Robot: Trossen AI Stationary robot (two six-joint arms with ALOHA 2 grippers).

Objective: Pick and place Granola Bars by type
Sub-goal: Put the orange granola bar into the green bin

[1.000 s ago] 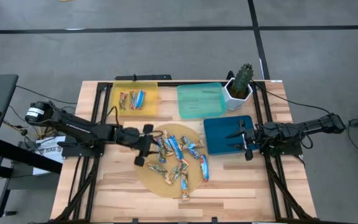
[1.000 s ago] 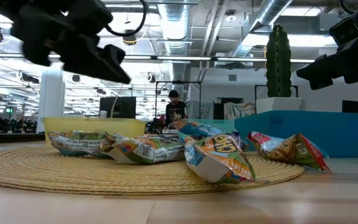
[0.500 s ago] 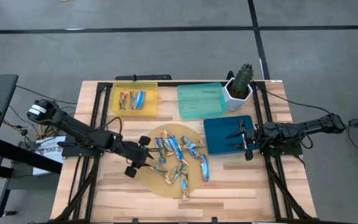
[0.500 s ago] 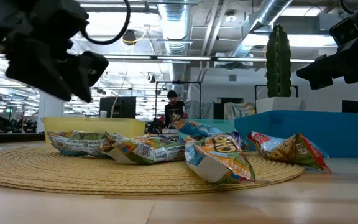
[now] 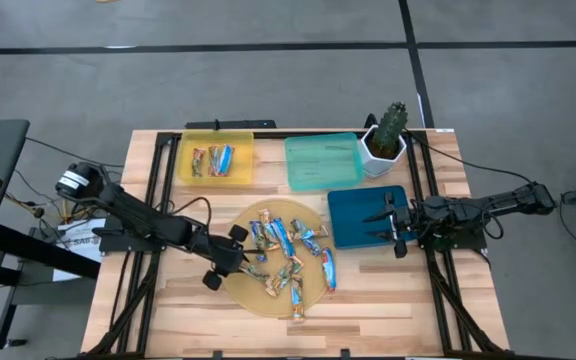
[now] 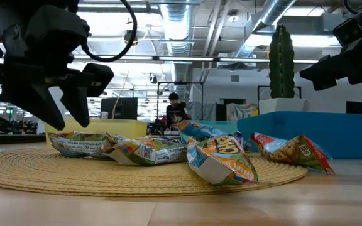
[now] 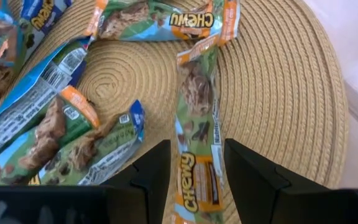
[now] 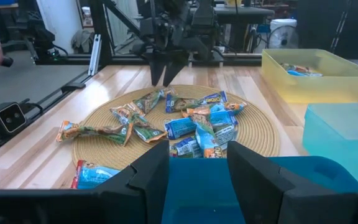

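Granola bars (image 5: 286, 258) lie heaped on the round woven mat (image 5: 244, 288) in the middle of the table, and a few more sit in the yellow tray (image 5: 190, 168) at the back left. From my spot the left gripper (image 5: 223, 262) is the one that counts: it hangs over the mat's left edge, fingers apart and empty, pointing down at the pile. In its wrist view an orange-and-green bar (image 7: 197, 127) lies straight ahead of the open fingers (image 7: 151, 174), and its long axis runs out away from the gripper rather than across it, so I judge the fingers would close across the narrow width as they stand. Blue-wrapped bars lie just beside it. Further right, the right gripper (image 5: 400, 228) waits over the dark blue tray (image 5: 340, 204), fingers parted on nothing, well apart from the pile. The left arm is plainly the nearer one.
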